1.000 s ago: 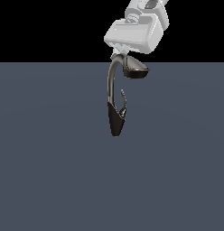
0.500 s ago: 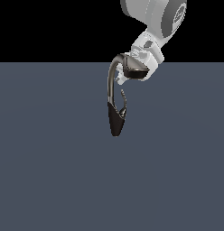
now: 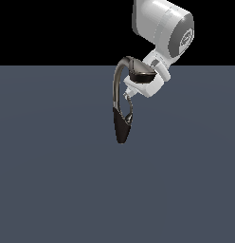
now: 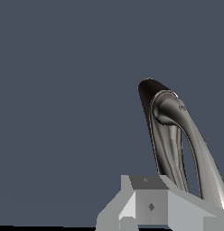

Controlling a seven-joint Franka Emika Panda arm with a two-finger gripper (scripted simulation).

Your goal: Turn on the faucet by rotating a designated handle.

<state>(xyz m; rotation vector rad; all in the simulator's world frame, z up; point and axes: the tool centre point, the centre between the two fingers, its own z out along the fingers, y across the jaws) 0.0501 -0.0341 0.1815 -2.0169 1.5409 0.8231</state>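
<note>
The faucet (image 3: pixel 122 127) stands on the grey floor: a dark cone base, an arched silver gooseneck and a flat spray head (image 3: pixel 140 74). Its handle (image 3: pixel 130 112) is a thin curved lever rising from the base on the exterior view's right. My gripper (image 3: pixel 130 97) reaches down under the spray head, tilted, with its tip just above the handle's upper end. Whether they touch is unclear. In the wrist view the grey fingers (image 4: pixel 150 205) look pressed together with nothing between them, and the faucet (image 4: pixel 170 135) lies beside them.
The flat dark grey floor (image 3: pixel 53 180) spreads all around the faucet. The big white arm link (image 3: pixel 162 26) hangs above and to the exterior view's right of the spray head.
The hand has swung from above the spray head to behind and below it in the exterior view, tilted and lowered toward the handle. The faucet has not visibly moved.
</note>
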